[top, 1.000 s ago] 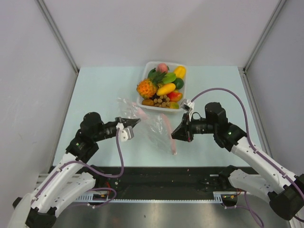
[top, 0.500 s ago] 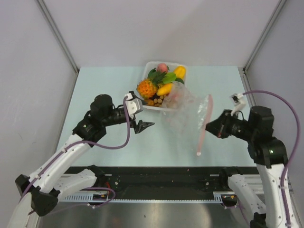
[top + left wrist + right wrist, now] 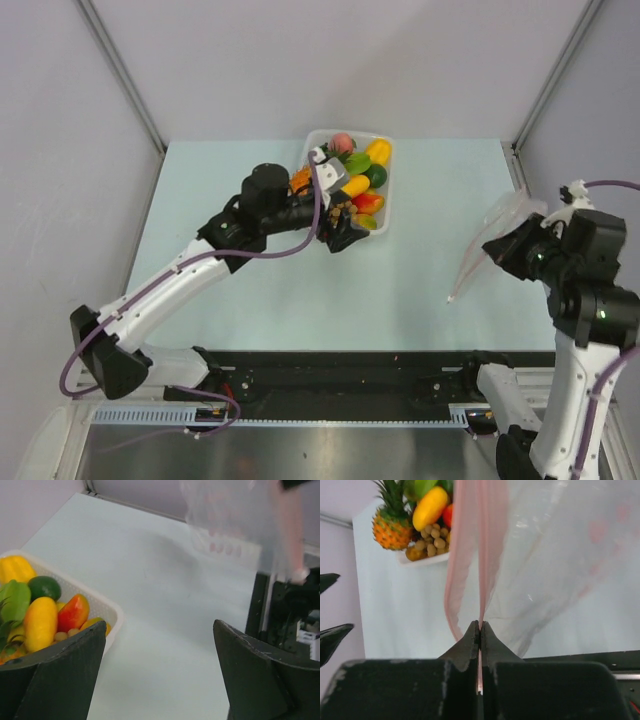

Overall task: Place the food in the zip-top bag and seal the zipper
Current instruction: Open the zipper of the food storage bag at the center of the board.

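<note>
The food lies heaped in a white tray at the back of the table. In the left wrist view I make out a yellow mango and a red-yellow piece. My left gripper hovers open at the tray's near right corner, with nothing between its fingers. The zip-top bag hangs in the air at the far right, empty. My right gripper is shut on its pink zipper. The right wrist view shows the pineapple and a brown bunch.
The pale table is bounded by grey walls with metal posts at left and right. The black base rail runs along the near edge. The left arm stretches diagonally across the table's left half.
My left gripper let go of the bag, opened and swung up to the tray. The right gripper closed on the zipper and carried the bag up and to the far right.
</note>
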`<state>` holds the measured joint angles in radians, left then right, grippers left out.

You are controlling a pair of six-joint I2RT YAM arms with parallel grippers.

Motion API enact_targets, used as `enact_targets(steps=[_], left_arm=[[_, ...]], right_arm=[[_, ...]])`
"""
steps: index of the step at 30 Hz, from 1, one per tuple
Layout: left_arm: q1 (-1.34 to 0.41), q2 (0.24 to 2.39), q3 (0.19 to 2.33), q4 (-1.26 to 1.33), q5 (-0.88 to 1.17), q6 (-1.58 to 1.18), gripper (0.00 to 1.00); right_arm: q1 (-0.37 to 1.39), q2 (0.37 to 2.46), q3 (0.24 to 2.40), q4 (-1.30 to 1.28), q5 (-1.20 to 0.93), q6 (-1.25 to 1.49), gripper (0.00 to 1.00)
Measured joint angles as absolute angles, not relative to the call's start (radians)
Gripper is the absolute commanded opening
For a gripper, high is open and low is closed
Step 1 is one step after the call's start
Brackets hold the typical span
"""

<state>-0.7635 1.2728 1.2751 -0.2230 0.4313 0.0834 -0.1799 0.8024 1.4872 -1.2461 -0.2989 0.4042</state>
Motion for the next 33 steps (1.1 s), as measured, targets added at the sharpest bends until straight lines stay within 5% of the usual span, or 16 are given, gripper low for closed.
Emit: enact_targets(steps=[8, 18, 27, 33], left_arm=[[-0.824, 1.529, 1.514, -0.248, 0.403, -0.177, 0.98], [-0.964, 1.688, 1.547, -0.273, 0.268, -0.266, 0.64], [-0.970, 1.731, 1.546, -0.316, 0.159, -0.275, 0.00], [-0.895, 1.711, 1.457, -0.316, 0.099, -0.272, 0.00]], right_arm=[[-0.054, 1.058, 1.251, -1.085, -0.396, 0.391, 0.00], [0.078, 1.018, 1.221, -0.940, -0.514, 0.380, 0.00], [0.098, 1.016, 1.200, -0.929, -0.534, 0.338, 0.00], [0.092, 1.015, 1.207, -1.018, -0.419, 0.212, 0.00]])
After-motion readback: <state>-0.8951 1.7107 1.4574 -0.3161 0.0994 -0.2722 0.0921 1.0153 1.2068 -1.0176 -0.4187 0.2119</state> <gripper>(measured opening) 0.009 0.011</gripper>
